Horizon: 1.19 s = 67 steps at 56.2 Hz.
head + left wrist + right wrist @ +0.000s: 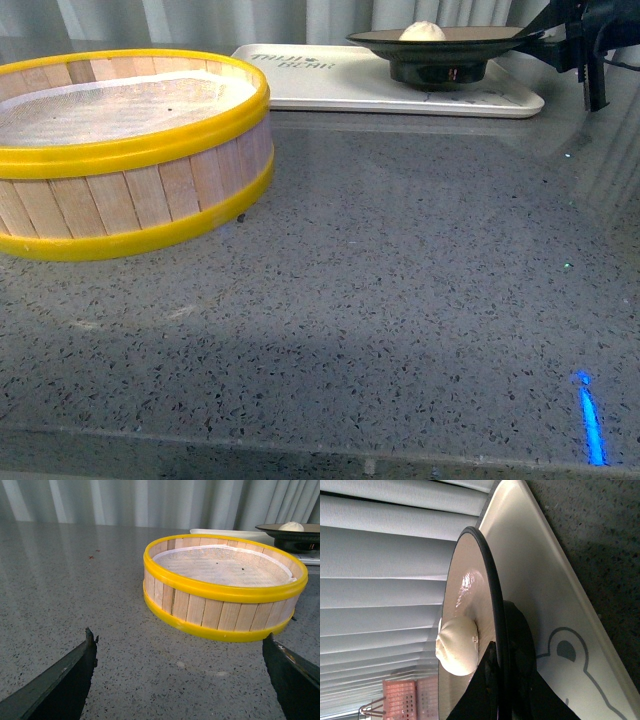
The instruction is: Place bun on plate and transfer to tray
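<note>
The white bun (422,31) sits on the grey-brown plate (470,38) with a black rim. The plate stands over the white tray (330,85) at the back of the table; I cannot tell if its black foot touches the tray. My right gripper (545,38) is shut on the plate's right rim. In the right wrist view the fingers pinch the rim (492,605) beside the bun (457,647), above the tray (555,595). My left gripper (180,647) is open and empty, low over the table in front of the steamer basket (225,585).
The yellow-rimmed wooden steamer basket (120,150) stands at the left of the grey speckled table (400,280). A blue light mark (590,415) lies near the front right edge. Curtains hang behind the table.
</note>
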Available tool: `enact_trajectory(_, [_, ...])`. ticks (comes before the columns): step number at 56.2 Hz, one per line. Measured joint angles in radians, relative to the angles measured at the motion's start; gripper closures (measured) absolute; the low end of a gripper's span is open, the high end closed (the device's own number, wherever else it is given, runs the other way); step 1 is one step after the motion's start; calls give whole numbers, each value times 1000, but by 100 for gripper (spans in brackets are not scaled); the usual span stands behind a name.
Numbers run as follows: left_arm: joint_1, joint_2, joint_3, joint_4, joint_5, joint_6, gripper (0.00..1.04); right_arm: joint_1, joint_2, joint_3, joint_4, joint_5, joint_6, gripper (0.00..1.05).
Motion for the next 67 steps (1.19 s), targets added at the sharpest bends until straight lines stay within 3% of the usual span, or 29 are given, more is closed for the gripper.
enact_trajectory(31, [0,0,0,0,0,0,7,2,8,-11,-10,0,-14,102])
enact_trajectory(45, [0,0,0,0,0,0,7,2,-21,-74,7,7,-12,61])
enact_trajectory(59, [0,0,0,0,0,0,7,-13,-167,-252,51,66,-24,9])
enact_trajectory(67, [0,0,0,0,0,0,7,-42,-270,-372,69,140,-53,9])
